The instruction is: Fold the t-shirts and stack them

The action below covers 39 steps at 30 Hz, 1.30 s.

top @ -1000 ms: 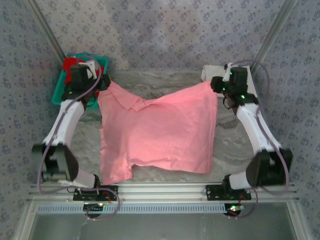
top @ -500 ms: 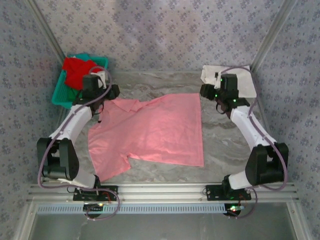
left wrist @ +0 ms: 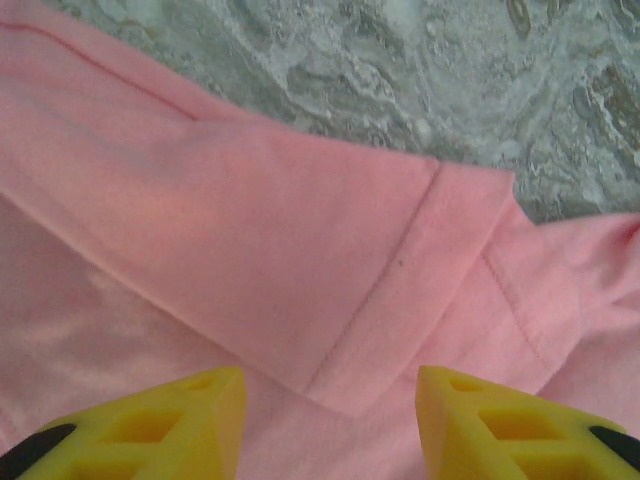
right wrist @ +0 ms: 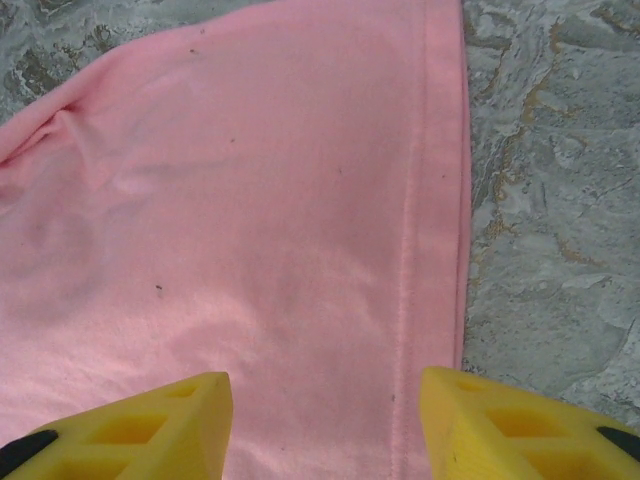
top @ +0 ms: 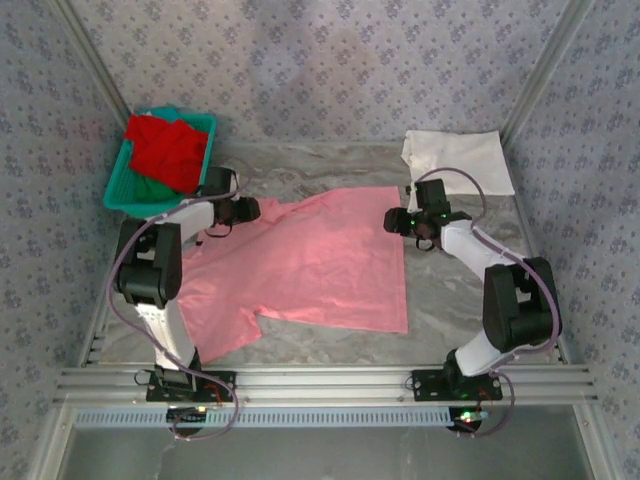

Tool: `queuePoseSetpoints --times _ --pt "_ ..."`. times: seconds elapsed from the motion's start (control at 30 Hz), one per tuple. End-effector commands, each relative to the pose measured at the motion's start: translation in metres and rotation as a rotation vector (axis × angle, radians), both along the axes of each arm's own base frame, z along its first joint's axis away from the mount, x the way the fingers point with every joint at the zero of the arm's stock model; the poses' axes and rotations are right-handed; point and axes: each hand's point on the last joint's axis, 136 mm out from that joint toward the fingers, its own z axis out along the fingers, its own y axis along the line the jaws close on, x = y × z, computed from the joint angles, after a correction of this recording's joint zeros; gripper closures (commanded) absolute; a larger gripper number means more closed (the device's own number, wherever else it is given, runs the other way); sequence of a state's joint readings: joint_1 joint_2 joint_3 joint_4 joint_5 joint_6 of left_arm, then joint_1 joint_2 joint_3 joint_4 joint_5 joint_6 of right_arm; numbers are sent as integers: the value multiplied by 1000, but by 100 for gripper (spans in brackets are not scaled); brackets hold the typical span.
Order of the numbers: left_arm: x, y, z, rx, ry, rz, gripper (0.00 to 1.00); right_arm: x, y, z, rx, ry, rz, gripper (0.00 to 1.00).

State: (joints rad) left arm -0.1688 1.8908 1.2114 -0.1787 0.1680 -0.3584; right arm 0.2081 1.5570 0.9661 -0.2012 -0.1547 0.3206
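The pink t-shirt (top: 310,265) is lying spread flat at the middle of the table (top: 450,290), its hem (right wrist: 432,200) running along the 3 o'clock side. At its 10 o'clock corner a sleeve (left wrist: 300,260) is sitting doubled over on itself. The left gripper (left wrist: 330,400) is hovering there and the right gripper (right wrist: 325,410) is hanging over the 2 o'clock corner, both with fingers spread and grasping nothing. Folding over that tucked sleeve is risking a trapped crease and a lopsided stack. A shallow pinch at the hem could be catching only one layer. The white t-shirt (top: 455,160), at 1 o'clock, is lying near enough for the right arm to drag.
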Motion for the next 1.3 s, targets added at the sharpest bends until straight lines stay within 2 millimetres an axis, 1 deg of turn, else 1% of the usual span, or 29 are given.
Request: queuePoseSetpoints --times 0.0,0.13,0.2,0.37,0.47,0.53,0.67,0.83,0.93,1.0,1.13,1.17,1.23,1.27 --pt "15 -2 0 -16 -14 32 52 0 3 -4 1 -3 19 46" --pt "20 -3 -7 -22 -11 44 54 0 3 -2 4 -6 24 46" --pt "19 -5 -5 -27 -6 46 54 0 3 -1 8 -5 28 46" --pt "8 -6 3 -10 -15 90 54 -1 4 1 14 -9 33 47" --pt "0 -1 0 -8 -12 132 52 -1 4 0 16 -9 35 47" --pt "-2 0 -4 0 -5 138 52 -1 5 -1 16 -8 40 47" --pt "3 0 -11 14 3 126 51 -1 6 -1 18 -6 46 47" --pt "14 -2 -16 21 -5 114 58 -2 6 2 26 -8 43 48" --pt "18 -4 -21 17 8 106 60 -4 5 4 26 -15 40 48" --pt "21 -4 -22 18 8 105 67 -5 4 4 22 -14 40 48" --pt "24 -4 -18 18 -5 108 80 -6 2 2 14 -9 38 49" --pt "25 -4 -15 19 -7 110 84 -6 2 3 15 -9 38 49" --pt "26 -5 -8 21 -18 108 97 -6 1 3 15 -9 36 48" --pt "27 -5 -4 25 -30 110 100 -6 1 2 15 -9 36 48"
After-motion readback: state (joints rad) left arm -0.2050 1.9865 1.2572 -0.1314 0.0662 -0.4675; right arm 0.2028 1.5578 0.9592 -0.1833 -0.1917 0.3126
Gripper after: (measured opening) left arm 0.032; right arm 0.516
